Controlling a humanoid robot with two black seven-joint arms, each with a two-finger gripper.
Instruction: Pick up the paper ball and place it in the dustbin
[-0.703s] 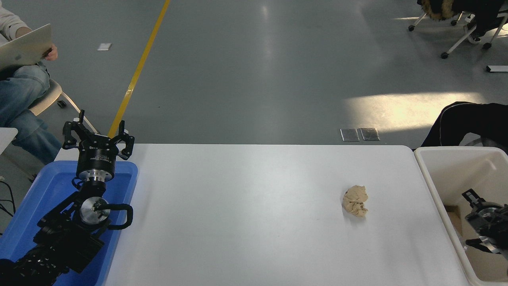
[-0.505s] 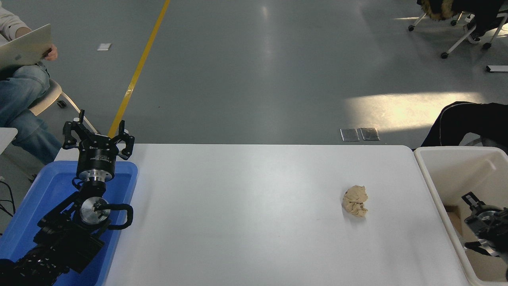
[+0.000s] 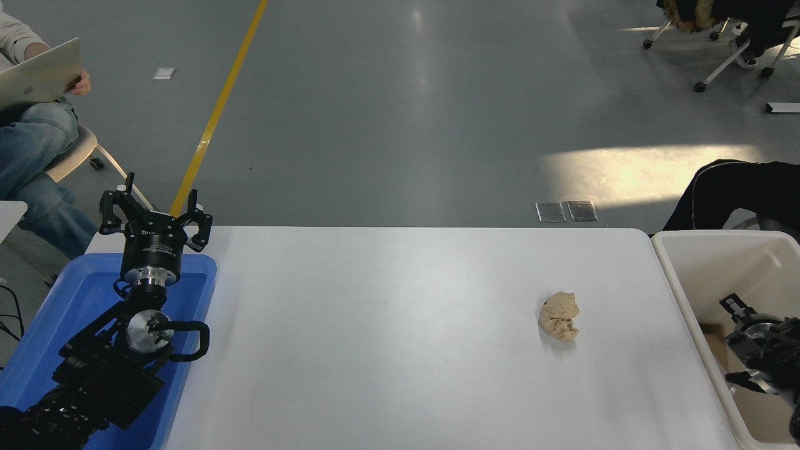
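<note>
The tan paper ball lies on the white table, right of the middle. The cream-white dustbin stands off the table's right end. My right gripper is over the dustbin's inside, pointing left toward the ball, open and empty, well to the right of the ball. My left gripper is parked open over the blue tray at the lower left.
A person sits with a laptop beyond the table's far left corner. A black garment hangs behind the dustbin. Chairs on castors stand at the far right on the grey floor.
My right gripper has shifted a little to the left inside the dustbin's outline. The paper ball and the left arm have not moved.
</note>
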